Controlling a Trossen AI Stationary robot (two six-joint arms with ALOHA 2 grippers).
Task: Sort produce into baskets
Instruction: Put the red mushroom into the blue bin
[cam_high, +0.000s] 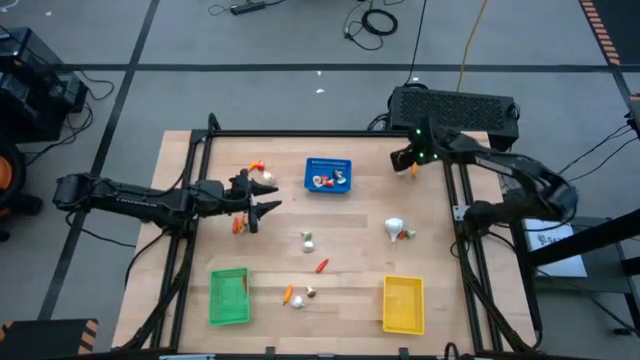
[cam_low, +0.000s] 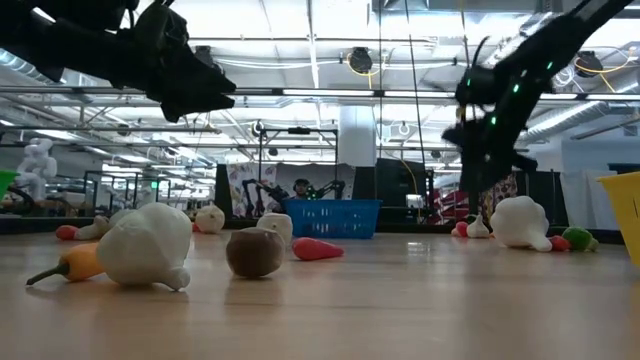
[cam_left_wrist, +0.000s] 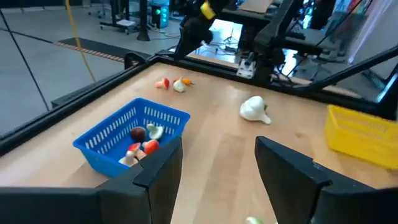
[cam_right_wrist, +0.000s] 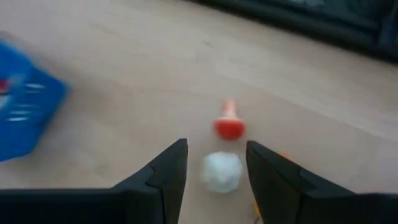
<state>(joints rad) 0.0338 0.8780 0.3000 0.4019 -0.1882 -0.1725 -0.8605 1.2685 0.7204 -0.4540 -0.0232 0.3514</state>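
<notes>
The produce lies scattered on the wooden table: a large white garlic bulb (cam_high: 396, 230), a red stick (cam_high: 321, 265), and small pieces (cam_high: 298, 295) near the green basket (cam_high: 228, 296). The blue basket (cam_high: 328, 175) at the far middle holds a few pieces. The yellow basket (cam_high: 403, 304) stands near right. My left gripper (cam_high: 268, 198) hovers open left of the blue basket, holding nothing. My right gripper (cam_high: 403, 160) hangs open over the far right corner. Below it on the table lie a small white bulb (cam_right_wrist: 222, 172) and a red-capped piece (cam_right_wrist: 229, 124).
A white bulb (cam_high: 265, 178) and an orange piece (cam_high: 257, 165) lie just beyond my left gripper, with another orange piece (cam_high: 238, 225) on its near side. A black metal frame (cam_high: 300, 133) runs along the table's far edge and sides. Some produce lies between the baskets.
</notes>
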